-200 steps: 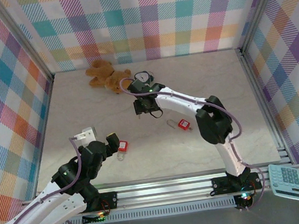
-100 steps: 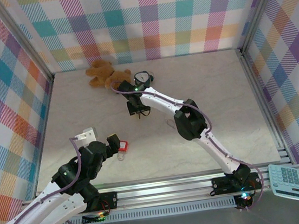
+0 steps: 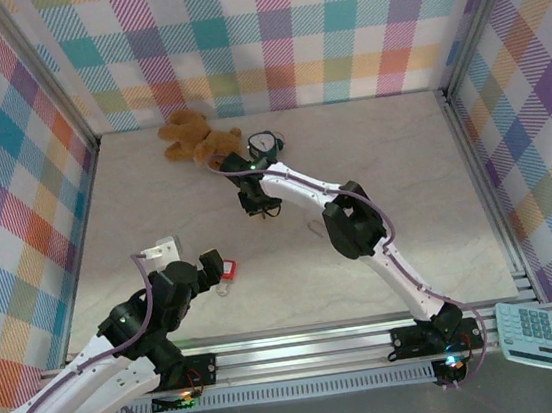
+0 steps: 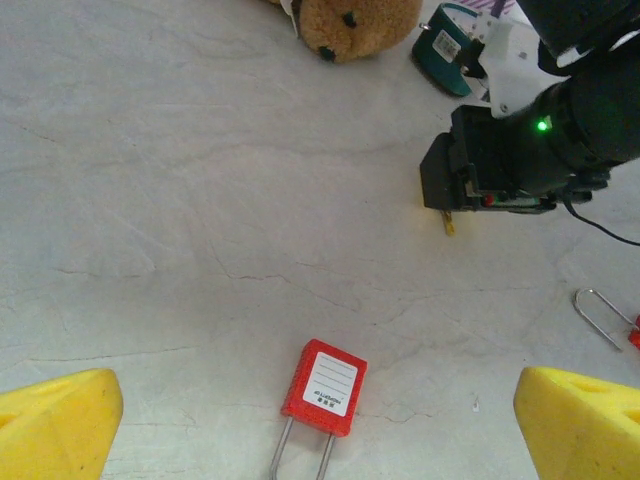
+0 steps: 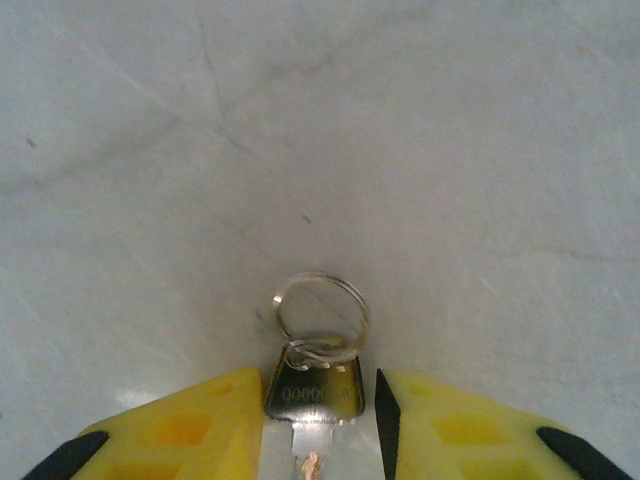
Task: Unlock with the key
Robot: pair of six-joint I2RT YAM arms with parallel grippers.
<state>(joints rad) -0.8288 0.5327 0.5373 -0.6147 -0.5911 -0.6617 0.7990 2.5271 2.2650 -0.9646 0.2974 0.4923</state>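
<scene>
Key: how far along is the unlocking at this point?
Done: nothing yet; the red padlock lies with both shackle legs seated. In hand: the right gripper brackets the key on the table; firm grip unclear. Remaining: lift key, insert, turn. The left gripper hangs open over that padlock.

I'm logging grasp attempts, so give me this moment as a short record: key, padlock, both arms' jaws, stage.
key: on the table, ring through its head
right gripper: low over the key, jaws flanking its head; grip unconfirmed
left gripper: jaws wide open, empty
red padlock: lying flat just ahead of the left gripper
stage: key not yet at the padlock
</scene>
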